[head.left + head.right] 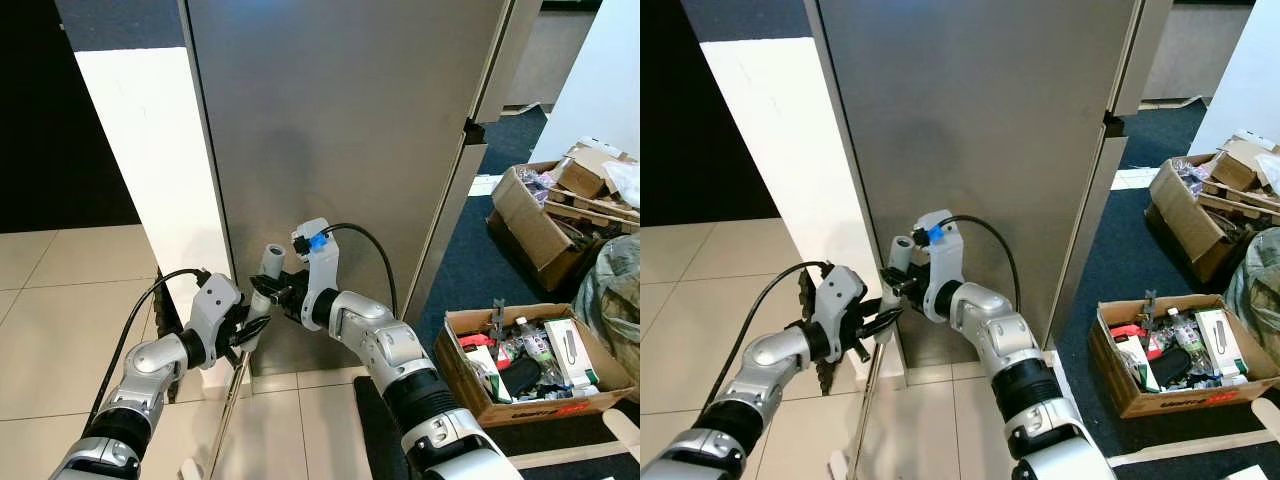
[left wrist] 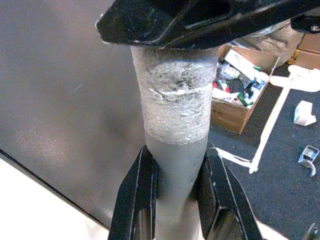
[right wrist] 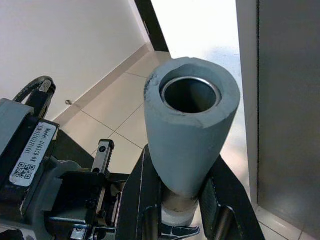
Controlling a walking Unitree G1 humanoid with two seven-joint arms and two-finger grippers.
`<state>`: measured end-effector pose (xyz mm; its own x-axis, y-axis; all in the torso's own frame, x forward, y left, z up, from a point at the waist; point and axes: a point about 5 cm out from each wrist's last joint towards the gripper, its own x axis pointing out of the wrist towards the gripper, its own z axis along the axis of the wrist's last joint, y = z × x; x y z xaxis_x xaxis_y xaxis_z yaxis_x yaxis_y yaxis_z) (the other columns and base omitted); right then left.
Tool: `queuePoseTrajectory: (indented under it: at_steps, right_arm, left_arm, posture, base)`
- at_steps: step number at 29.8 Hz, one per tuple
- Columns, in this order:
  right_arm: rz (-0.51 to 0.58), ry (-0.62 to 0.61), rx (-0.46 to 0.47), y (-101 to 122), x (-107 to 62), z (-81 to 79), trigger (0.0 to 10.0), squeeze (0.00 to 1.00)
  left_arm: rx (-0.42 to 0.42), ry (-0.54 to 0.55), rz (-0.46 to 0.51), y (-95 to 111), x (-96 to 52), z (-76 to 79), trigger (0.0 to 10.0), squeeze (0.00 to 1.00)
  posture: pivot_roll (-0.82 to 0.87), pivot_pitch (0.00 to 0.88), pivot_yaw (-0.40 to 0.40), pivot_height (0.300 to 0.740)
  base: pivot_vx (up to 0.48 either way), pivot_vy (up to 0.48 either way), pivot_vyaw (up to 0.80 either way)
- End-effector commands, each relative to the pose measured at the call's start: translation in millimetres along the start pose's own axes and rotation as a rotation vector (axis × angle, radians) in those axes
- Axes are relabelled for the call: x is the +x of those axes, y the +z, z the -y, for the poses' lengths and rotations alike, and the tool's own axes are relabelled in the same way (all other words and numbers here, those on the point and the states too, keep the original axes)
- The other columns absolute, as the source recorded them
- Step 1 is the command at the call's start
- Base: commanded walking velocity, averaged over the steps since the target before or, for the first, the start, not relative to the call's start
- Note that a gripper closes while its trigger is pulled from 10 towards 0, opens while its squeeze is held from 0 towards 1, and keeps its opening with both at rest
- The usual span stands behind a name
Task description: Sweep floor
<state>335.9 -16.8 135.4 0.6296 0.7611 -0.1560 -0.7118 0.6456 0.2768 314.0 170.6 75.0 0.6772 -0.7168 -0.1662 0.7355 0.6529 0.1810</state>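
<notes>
On the left, the left gripper (image 1: 250, 325) is clamped on the broom handle (image 1: 262, 300), which slants up in front of a grey panel (image 1: 340, 130) from the tiled floor (image 1: 60, 330); a white sticker (image 3: 30, 152) on the left wrist carries a QR code and print too small to read surely, perhaps "D405CB". Just above it the right gripper (image 1: 272, 291) grasps the handle below its hollow grey grip (image 3: 187, 130). To the right, on dark carpet (image 1: 455, 255), sits a cardboard box (image 1: 480, 395) of clutter bearing illegible red lettering.
</notes>
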Motion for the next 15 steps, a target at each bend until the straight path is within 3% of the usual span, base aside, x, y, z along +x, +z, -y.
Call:
queuePoseTrajectory:
  at_steps: [1, 9, 10, 11, 12, 13, 14, 15]
  right_arm:
    - [0.007, -0.002, 0.006, 6.2, 7.0, -6.0, 0.0, 0.0]
    - [0.034, -0.038, 0.003, 7.4, 5.0, -1.2, 0.0, 0.0]
    - [0.045, -0.054, 0.001, 8.1, 4.2, 1.0, 0.0, 0.0]
    - [0.045, -0.054, 0.001, 8.1, 4.2, 1.0, 0.0, 0.0]
    - [0.053, -0.076, -0.003, 8.8, 3.1, 4.0, 0.0, 0.0]
    - [0.053, -0.076, -0.003, 8.8, 3.1, 4.0, 0.0, 0.0]
    - [0.062, -0.108, -0.012, 9.4, 1.2, 8.9, 0.0, 0.0]
    - [0.068, -0.129, -0.018, 9.9, -0.2, 12.3, 0.0, 0.0]
  left_arm:
    - [0.063, -0.055, 0.013, 4.7, 3.9, 4.5, 0.0, 0.0]
    - [0.057, -0.021, -0.005, 1.3, 2.3, 1.9, 0.0, 0.0]
    - [0.042, 0.016, -0.005, 0.9, 1.7, -1.3, 2.9, 1.0]
    - [0.042, 0.016, -0.005, 0.9, 1.7, -1.3, 2.9, 1.0]
    - [0.026, 0.057, -0.006, 0.4, 0.8, -5.1, 7.0, 1.0]
    - [0.026, 0.057, -0.006, 0.4, 0.8, -5.1, 7.0, 1.0]
    - [0.001, 0.097, -0.006, -0.7, -0.4, -8.4, 10.0, 1.0]
    - [-0.016, 0.121, -0.006, -1.6, -1.1, -10.4, 10.0, 1.0]
  posture:
    - [0.01, 0.0, 0.0, 0.74]
    - [0.01, 0.0, 0.006, 0.74]
    - [0.01, 0.0, 0.01, 0.74]
    - [0.01, 0.0, 0.01, 0.74]
    - [0.01, 0.0, 0.014, 0.74]
    - [0.01, 0.0, 0.014, 0.74]
    - [0.01, 0.0, 0.014, 0.74]
    - [0.01, 0.0, 0.014, 0.74]
  base:
    - [0.0, 0.0, 0.0]
    - [0.0, 0.0, 0.0]
    - [0.0, 0.0, 0.0]
    - [0.0, 0.0, 0.0]
    - [0.0, 0.0, 0.0]
    - [0.0, 0.0, 0.0]
    - [0.0, 0.0, 0.0]
    - [0.0, 0.0, 0.0]
